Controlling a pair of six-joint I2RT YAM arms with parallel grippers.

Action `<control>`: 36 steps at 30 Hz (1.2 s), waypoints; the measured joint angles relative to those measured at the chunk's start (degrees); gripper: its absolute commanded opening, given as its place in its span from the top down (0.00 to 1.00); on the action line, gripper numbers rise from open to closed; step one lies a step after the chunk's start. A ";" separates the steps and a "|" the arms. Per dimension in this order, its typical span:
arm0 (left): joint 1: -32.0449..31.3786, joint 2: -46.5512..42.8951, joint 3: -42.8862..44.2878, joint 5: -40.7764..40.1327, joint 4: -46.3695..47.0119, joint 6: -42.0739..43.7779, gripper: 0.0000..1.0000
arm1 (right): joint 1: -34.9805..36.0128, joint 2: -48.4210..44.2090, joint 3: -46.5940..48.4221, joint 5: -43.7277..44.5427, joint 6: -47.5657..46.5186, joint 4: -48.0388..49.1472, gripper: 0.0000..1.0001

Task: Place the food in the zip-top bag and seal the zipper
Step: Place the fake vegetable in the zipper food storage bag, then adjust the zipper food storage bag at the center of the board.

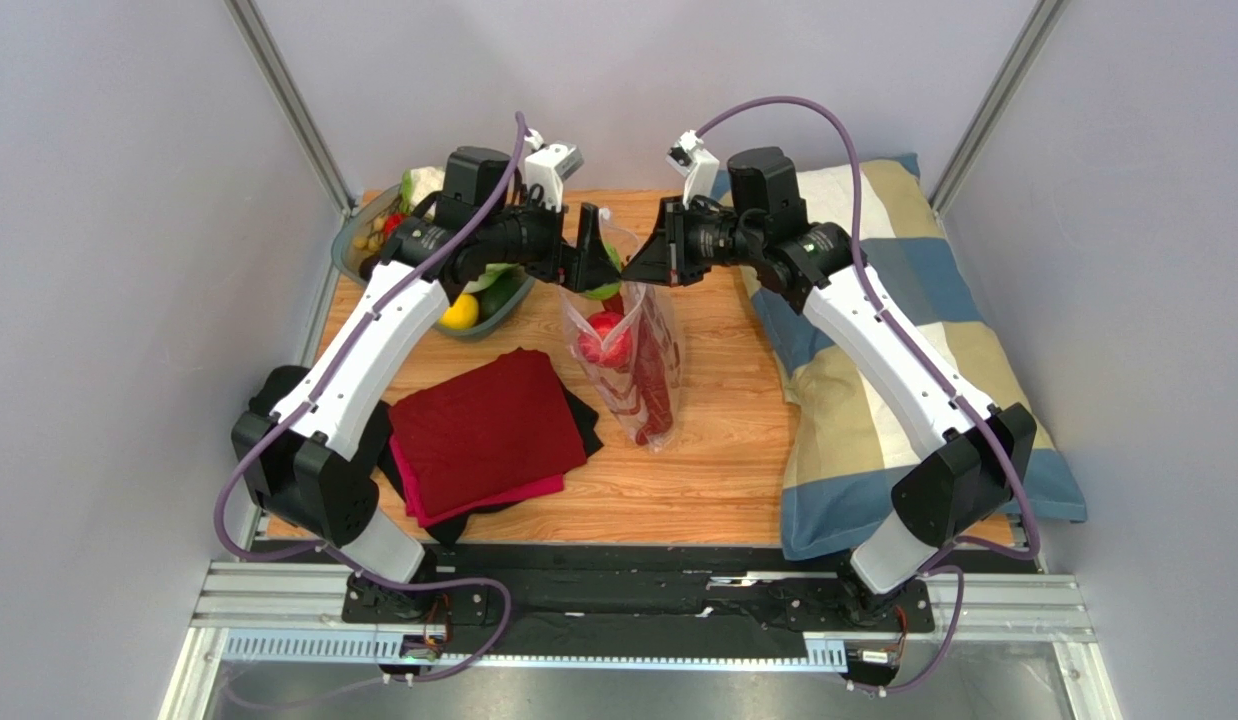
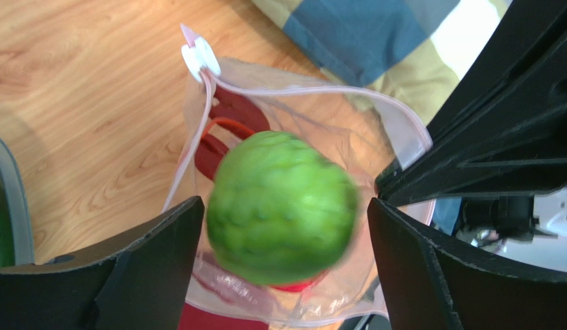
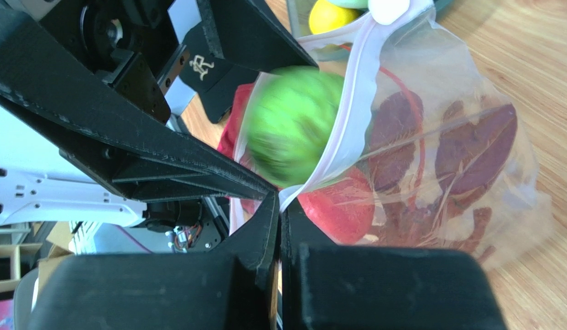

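The clear zip-top bag [image 1: 643, 375] stands upright on the wooden table, mouth open. My right gripper [image 3: 279, 203] is shut on the bag's mouth edge by the zipper [image 3: 353, 110]. My left gripper [image 2: 284, 213] is open just above the mouth. The round green ball [image 2: 283, 206] is blurred between its fingers, with a gap on both sides, over the opening. It also shows in the right wrist view [image 3: 293, 134]. Inside the bag lie a round red fruit [image 3: 338, 206] and the dark-red lobster-like piece [image 3: 465, 151]. The white zipper slider [image 2: 199, 58] sits at one end.
A folded dark-red cloth [image 1: 483, 428] lies left of the bag. A tub [image 1: 344, 237] with a lemon [image 1: 460, 311] and other produce stands at the back left. A checked pillow [image 1: 896, 360] lies along the right side.
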 measured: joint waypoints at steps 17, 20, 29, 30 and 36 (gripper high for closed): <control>7.39 -5.73 2.14 -3.87 -6.23 0.42 0.12 | 0.09 -1.46 -2.99 -2.64 0.07 3.76 1.00; 6.47 -3.54 4.46 -4.31 -7.17 0.44 0.13 | 0.09 -2.03 -3.93 -2.62 0.26 4.70 1.00; 5.09 7.04 7.48 -2.54 -9.40 -1.29 0.28 | 0.15 -3.50 -6.54 -2.27 1.25 6.82 1.00; 4.98 8.00 8.07 -2.03 -9.51 -1.81 0.28 | 0.17 -3.65 -6.84 -2.23 1.57 7.02 1.00; 2.01 10.60 12.59 1.81 -8.87 -5.44 0.25 | 0.52 -4.20 -10.01 -1.95 3.82 10.10 1.00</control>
